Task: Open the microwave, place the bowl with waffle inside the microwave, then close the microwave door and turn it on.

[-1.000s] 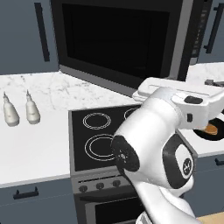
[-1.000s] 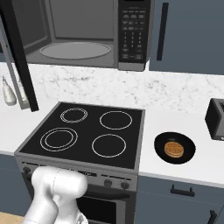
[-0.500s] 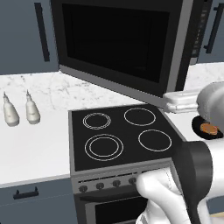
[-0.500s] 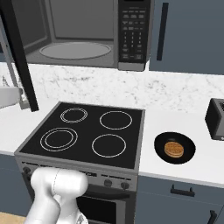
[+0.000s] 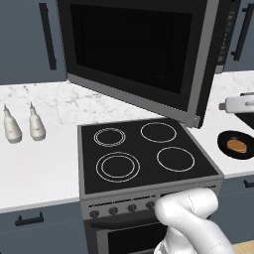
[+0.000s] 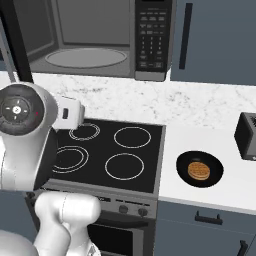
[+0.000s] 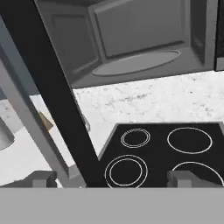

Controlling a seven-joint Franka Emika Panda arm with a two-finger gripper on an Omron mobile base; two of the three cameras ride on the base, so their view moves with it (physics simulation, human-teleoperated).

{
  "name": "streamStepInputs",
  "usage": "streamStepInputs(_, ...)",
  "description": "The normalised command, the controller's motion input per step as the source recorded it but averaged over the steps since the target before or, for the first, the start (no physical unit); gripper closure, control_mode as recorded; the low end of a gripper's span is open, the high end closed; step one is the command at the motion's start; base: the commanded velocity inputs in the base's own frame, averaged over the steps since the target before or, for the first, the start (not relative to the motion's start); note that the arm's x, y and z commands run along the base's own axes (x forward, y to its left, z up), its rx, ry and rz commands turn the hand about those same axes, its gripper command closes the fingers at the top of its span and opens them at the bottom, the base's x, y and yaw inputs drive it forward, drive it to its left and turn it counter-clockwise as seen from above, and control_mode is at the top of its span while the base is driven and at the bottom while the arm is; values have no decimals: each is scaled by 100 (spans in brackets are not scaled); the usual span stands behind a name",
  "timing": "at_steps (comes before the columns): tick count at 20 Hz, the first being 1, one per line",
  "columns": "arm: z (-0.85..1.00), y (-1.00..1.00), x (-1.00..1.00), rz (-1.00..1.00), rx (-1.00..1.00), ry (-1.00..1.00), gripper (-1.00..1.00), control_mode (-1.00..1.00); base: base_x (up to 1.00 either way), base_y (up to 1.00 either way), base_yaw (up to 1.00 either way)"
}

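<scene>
While the microwave door [image 6: 15, 45] stands open, the end effector [image 7: 111, 178] hangs spread above the stove [image 7: 175, 148].

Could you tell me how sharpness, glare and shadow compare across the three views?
Hand view: crisp, the microwave door edge close and clear. Left base view: crisp, its glass flat black, no glare. Right base view: crisp, even light, no hard shadow around the bowl with waffle.

Illumination is even and diffuse, with no visible source. All views are sharp rendered images without blur or edge distortion. Shadows are faint. The black glass microwave door [image 5: 134, 47] shows no glare.
</scene>
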Motion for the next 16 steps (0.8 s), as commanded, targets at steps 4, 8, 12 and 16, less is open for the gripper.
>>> streamStepInputs(4, -42, -19, 60, 69, 28, 8, -100, -100, 0, 0, 0)
streamStepInputs(8, -38, -1, 100, 60, 23, 0, -100, -100, 0, 0, 0)
streamStepInputs(12, -1, 0, 91, 39, 23, 0, -100, -100, 0, 0, 0)
streamStepInputs(16, 0, 30, 62, 17, 18, 0, -100, -100, 0, 0, 0)
